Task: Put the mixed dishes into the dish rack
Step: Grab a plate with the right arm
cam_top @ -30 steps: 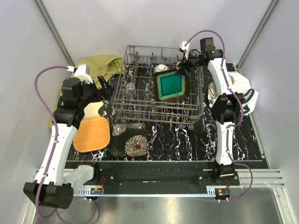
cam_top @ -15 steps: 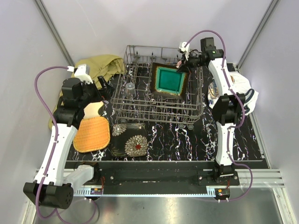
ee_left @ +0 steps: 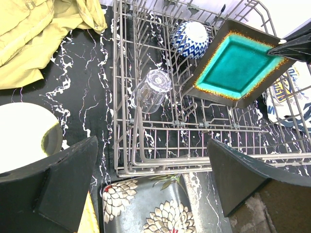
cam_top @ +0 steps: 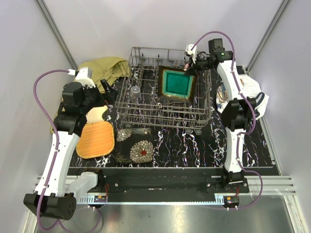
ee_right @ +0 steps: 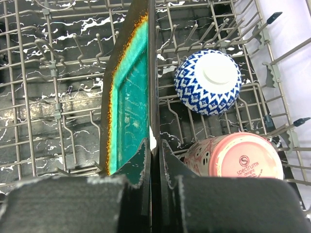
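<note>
Right gripper (ee_right: 151, 145): clenched on the edge of the teal square plate (ee_right: 127, 107), one finger on each face.
Teal square plate: inside the dish rack (cam_top: 160, 118), far-right part, tilted on edge among the tines.
Left gripper (ee_left: 151, 145): released, jaws wide apart, hovering by the rack's near-left side, grasping nothing.
Clear glass (ee_left: 151, 87): in the rack's left part, tilted among the tines.
Blue-and-white bowl (ee_right: 208, 81), pink cup (ee_right: 238, 158): bases up, far part of the rack, behind the teal plate's back.
Orange woven-look plate (cam_top: 95, 140), cream round plate (cam_top: 97, 114), dark floral plates (cam_top: 134, 144): on the table, outside the rack, near-left of it.
Olive-yellow cloth (cam_top: 104, 68): far left of the rack.
</note>
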`<state>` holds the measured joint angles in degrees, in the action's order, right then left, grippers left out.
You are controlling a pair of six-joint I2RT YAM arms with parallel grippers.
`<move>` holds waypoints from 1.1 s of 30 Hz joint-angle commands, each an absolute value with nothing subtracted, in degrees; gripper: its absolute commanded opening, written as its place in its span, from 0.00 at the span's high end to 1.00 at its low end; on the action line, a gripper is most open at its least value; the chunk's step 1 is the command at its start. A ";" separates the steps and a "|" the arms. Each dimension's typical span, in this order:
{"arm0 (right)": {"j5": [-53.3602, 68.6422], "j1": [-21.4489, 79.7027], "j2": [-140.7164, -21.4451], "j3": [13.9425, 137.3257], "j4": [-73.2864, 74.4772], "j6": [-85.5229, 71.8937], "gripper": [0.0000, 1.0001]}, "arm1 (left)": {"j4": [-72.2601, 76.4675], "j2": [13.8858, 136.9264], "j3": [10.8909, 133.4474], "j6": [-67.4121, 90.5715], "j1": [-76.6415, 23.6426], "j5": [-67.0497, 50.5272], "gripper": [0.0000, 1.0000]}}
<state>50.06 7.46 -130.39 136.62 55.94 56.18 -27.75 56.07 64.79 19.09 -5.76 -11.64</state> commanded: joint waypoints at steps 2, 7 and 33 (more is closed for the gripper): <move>52.56 7.29 -120.24 142.90 54.24 54.05 1.00 | -26.72 54.84 67.15 19.34 -5.54 -13.09 0.01; 53.08 7.29 -116.29 142.56 49.06 51.86 1.00 | -26.46 54.58 66.89 19.69 -5.45 -13.27 0.01; 46.94 15.47 -111.18 115.05 -10.45 31.20 1.00 | -25.58 54.40 66.18 20.13 -5.45 -13.45 0.01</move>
<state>48.23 13.52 -113.21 111.37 9.58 33.71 -27.70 55.83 64.79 19.97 -5.76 -12.29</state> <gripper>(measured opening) 0.076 0.987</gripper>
